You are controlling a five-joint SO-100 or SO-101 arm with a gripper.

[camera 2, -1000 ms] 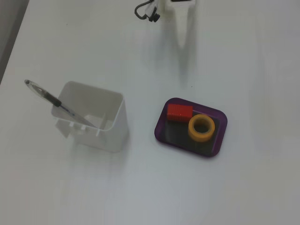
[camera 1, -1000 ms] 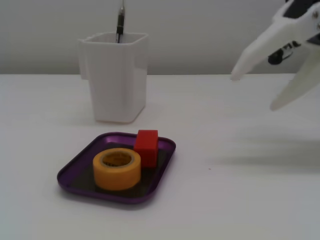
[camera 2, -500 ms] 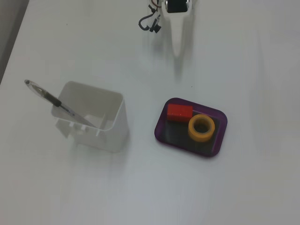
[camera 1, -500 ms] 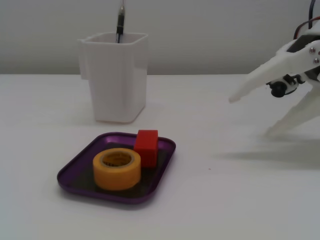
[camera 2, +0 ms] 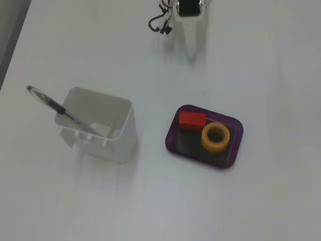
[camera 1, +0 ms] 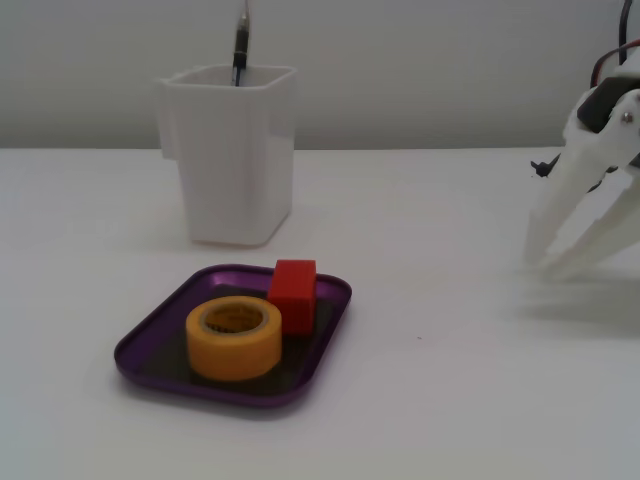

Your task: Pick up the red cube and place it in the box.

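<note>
In a fixed view from table height, the box (camera 1: 150, 335) is seen near the front of the white table (camera 1: 450, 400), left of centre. The red cube (camera 1: 293, 294) is seen inside the box at its back right corner, with its rear edge up against the rim. A yellow tape roll (camera 1: 234, 337) lies flat in the box just beside the cube, toward the front, and the two appear to touch. A tall white cup (camera 1: 232, 153) stands behind the box, well apart from it, with a pen (camera 1: 241, 45) sticking up out of it. At the right edge of the table, the gripper (camera 1: 541, 256) is pointed down with its white fingers (camera 1: 555, 200) closed and nothing held between them; the tips are low over the table, though contact cannot be told. In a fixed view from above, the box (camera 2: 173, 145) is seen right of centre on the table (camera 2: 150, 201), with the cube (camera 2: 192, 120) in its upper left corner and the tape roll (camera 2: 216, 137) beside it toward the middle. The cup (camera 2: 123, 145) stands to the left, with the pen (camera 2: 55, 106) leaning out over its left rim. The gripper (camera 2: 192, 46) is seen at the top edge of this view, well apart from the box; its opening cannot be judged from this angle.
</note>
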